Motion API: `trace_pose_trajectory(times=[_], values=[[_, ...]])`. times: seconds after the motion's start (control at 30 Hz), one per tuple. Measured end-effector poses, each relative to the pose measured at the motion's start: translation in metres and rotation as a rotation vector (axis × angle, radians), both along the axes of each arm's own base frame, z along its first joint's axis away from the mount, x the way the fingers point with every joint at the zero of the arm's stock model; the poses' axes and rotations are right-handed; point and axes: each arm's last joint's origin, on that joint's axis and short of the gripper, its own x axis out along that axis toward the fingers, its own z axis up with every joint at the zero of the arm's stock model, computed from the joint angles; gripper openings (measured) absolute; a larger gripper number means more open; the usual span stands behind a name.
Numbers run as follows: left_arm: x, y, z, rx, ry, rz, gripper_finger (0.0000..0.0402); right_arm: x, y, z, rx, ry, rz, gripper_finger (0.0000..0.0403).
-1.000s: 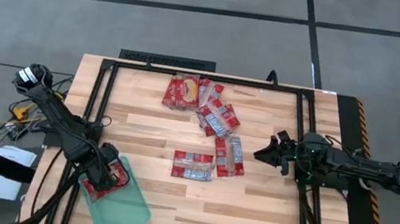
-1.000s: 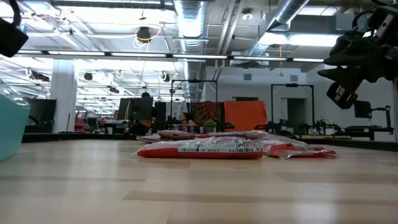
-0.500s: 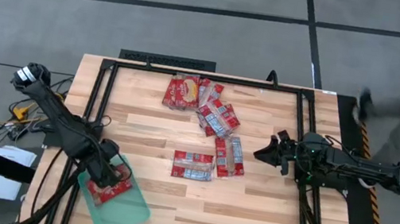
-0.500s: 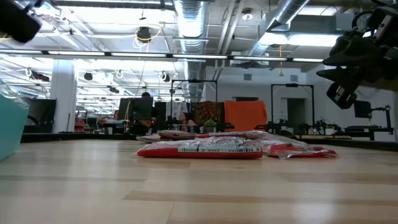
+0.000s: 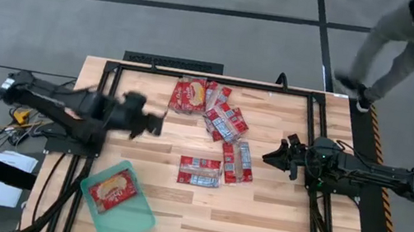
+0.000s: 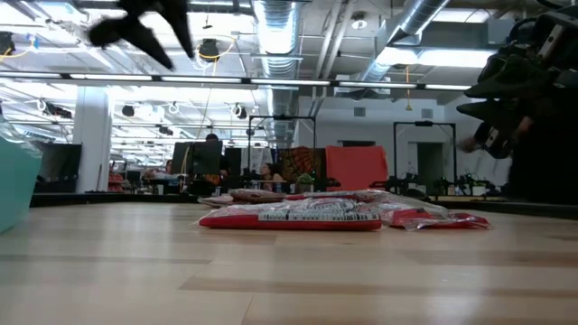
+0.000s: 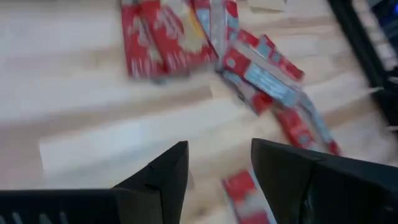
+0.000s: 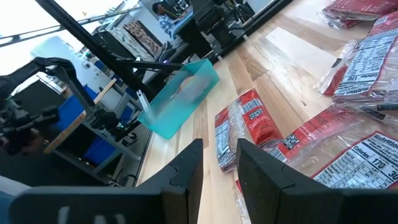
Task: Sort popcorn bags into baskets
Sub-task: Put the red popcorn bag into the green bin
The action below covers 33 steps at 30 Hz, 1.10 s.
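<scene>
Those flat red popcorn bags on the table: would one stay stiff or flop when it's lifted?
Probably floppy: the popcorn bags lie flat and thin with crinkly plastic ends, so an edge held by the left end effector would likely droop. They look light. The glossy film may be slippery.

Ahead of your left gripper [image 5: 158,122]: loose popcorn bags [image 5: 219,120]. Behind it: basket [image 5: 132,222] containing one bag [image 5: 115,193].

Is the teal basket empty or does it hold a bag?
It holds one: a red popcorn bag lies flat inside the teal basket; the left gripper is away.
</scene>
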Motion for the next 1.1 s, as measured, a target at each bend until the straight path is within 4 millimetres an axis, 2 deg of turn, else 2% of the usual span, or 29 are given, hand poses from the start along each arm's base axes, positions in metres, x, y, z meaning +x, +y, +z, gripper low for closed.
trace_pose_trajectory(times=[0.13, 0.3, 0.5, 0.63, 0.73, 0.93, 1.1], values=[[0.016, 0.050, -0.008, 0.005, 0.072, -0.011, 0.0187, 0.000, 0.000, 0.000, 0.000, 0.000, 0.001, 0.0123], [0.039, 0.109, -0.027, 0.015, 0.086, -0.031, 0.0245, 0.000, 0.000, 0.000, 0.001, 0.001, 0.001, 0.0123], [0.069, 0.163, -0.076, -0.038, 0.100, 0.000, 0.0297, 0.000, 0.000, 0.000, 0.011, 0.002, 0.000, 0.0123], [0.082, 0.180, -0.116, -0.102, 0.173, 0.035, 0.0301, 0.000, 0.000, 0.000, 0.027, 0.004, -0.001, 0.0123], [0.092, 0.189, -0.136, -0.125, 0.152, 0.053, 0.0302, 0.000, 0.000, 0.000, 0.028, 0.004, -0.002, 0.0123], [0.101, 0.197, -0.163, -0.171, 0.147, 0.090, 0.0302, 0.000, 0.000, 0.000, 0.030, 0.004, -0.002, 0.0123], [0.105, 0.198, -0.169, -0.198, 0.125, 0.101, 0.0302, 0.000, 0.000, 0.000, 0.030, 0.004, -0.002, 0.0123]])
